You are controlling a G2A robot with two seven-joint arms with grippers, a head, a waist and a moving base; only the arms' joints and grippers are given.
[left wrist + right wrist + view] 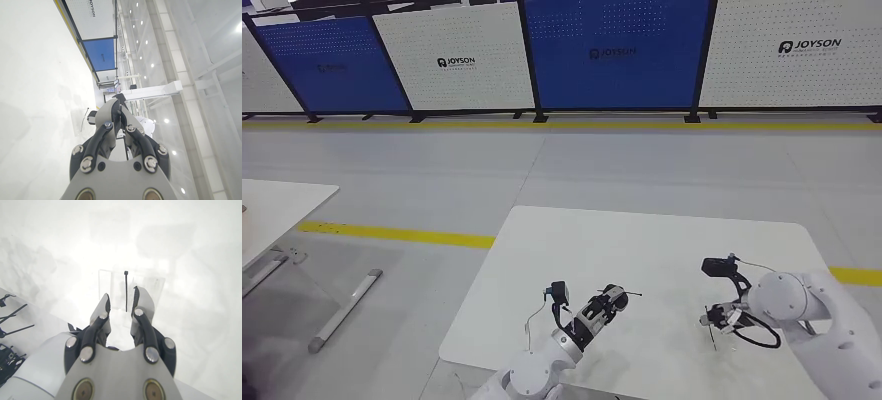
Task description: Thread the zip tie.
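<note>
Currently the step in hand appears to be the pick-up. The right gripper [121,291] is hanging directly over the tie [126,294], which is lying straight on the clear plate [151,283] on the table [642,240]. The tie's square head is pointing away from the wrist and its tail toward it. By the look of it, nothing is being threaded yet.

Right jaws: standing well apart, one finger on either side of the tie, gripping nothing. The fingertips are not touching the plate.

Left gripper [119,102]: sitting well apart from the plate, over the table, and facing roughly toward the plate.

Left jaws: pressing together on a thin dark strip [120,118]. This is seemingly another tie, but it is too thin to identify for certain.

Dark equipment and stand legs are on the floor past the table edge, beside the right arm.

Judgement on the next move: the right gripper is needing to come down and close across the tie's width. The tie is lying flat on a slick plate, so the pads are likely having little to bite on, and the tie may slide or flip out. Threading after that is calling for fine alignment of a tail with a head slot, with both grips staying firm.
</note>
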